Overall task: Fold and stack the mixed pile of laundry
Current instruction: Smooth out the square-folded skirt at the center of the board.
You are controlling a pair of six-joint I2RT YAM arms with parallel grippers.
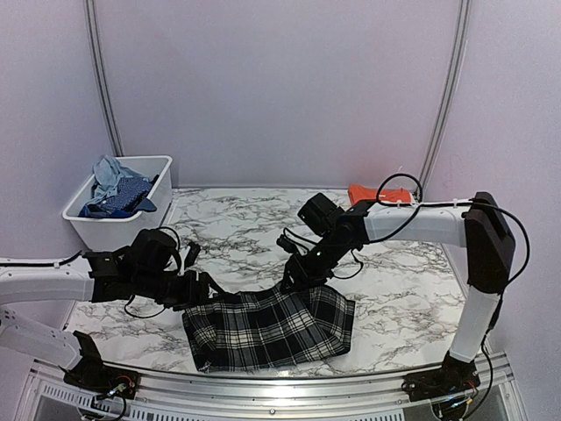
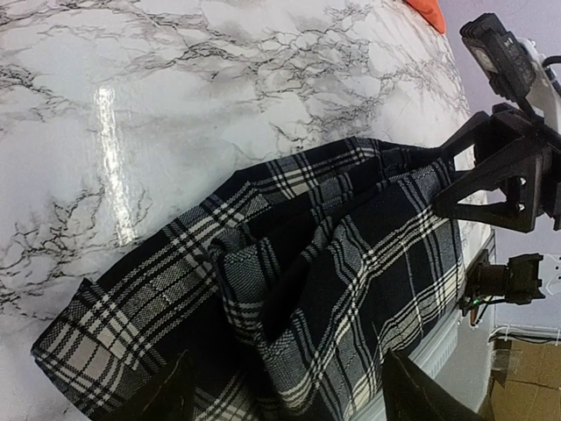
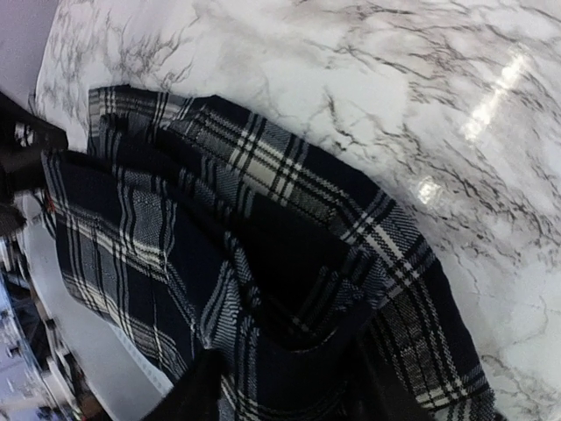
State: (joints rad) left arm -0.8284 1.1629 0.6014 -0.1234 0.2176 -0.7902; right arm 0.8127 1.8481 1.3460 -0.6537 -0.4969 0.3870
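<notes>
Marble-patterned bench (image 1: 245,230) fills the lower middle of the overhead view. The largest cloth on it is the black-and-white plaid piece (image 1: 272,329), lying rumpled and partly doubled over at the bench's 6 o'clock edge, between the two arm bases. The white plastic bin (image 1: 114,230) stands at 10 o'clock, holding the pale blue denim-like piece (image 1: 107,174) heaped over a darker blue cloth (image 1: 123,197). The orange T-shirt (image 1: 364,194) lies folded flat at 1 o'clock, well apart from the plaid. The left jaws sit at the plaid's 10 o'clock corner, the right jaws at its 12 o'clock edge. In the left wrist view the left fingers (image 2: 171,390) stand wide apart with a raised ridge of plaid between them. In the right wrist view the right fingers (image 3: 200,386) likewise flank a bunched fold. Whether either pair is grasping the cloth or merely straddling it, I cannot tell.
</notes>
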